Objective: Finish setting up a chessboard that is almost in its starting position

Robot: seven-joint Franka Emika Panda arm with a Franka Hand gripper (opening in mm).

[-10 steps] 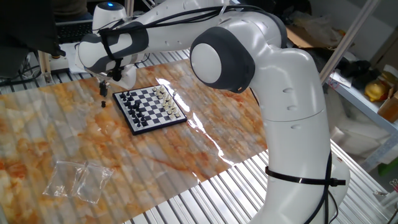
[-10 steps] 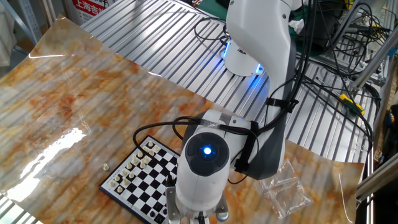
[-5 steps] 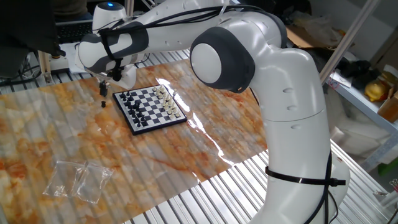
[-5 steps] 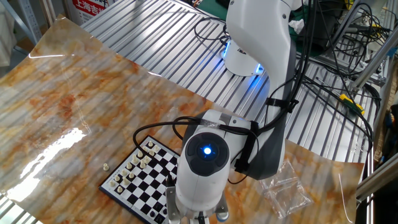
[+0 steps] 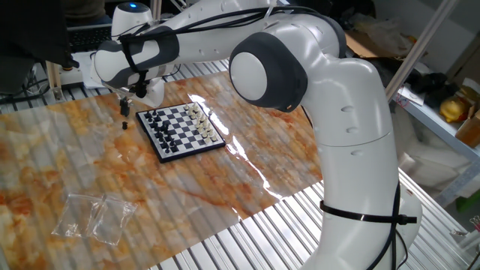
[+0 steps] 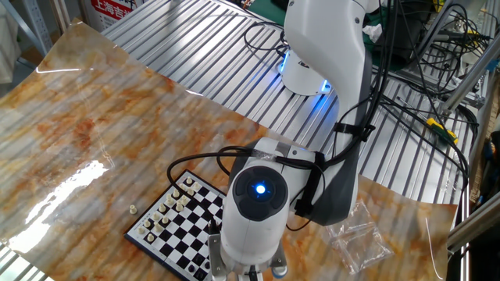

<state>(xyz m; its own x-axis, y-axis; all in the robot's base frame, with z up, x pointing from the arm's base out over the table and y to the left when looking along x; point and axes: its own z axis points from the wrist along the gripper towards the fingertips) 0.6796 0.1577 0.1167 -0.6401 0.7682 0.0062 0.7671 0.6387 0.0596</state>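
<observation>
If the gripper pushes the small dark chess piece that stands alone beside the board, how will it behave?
The lone dark piece looks tiny and slender, so it probably tips easily. The glossy table cover suggests it may slide. It stands clear of the chessboard.

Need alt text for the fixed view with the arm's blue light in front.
A white robot arm with a glowing blue light hides part of a small black-and-white chessboard on an orange marbled table. One cream piece sits off the board.

Little readable text from here. Only candidate is a red-and-white sign (image 6: pixel 117 9) at the top edge of the other fixed view, far from the gripper across the table; its characters are small and cropped, but I can make out 上海 (Shanghai). Nothing else legible in either view.
</observation>
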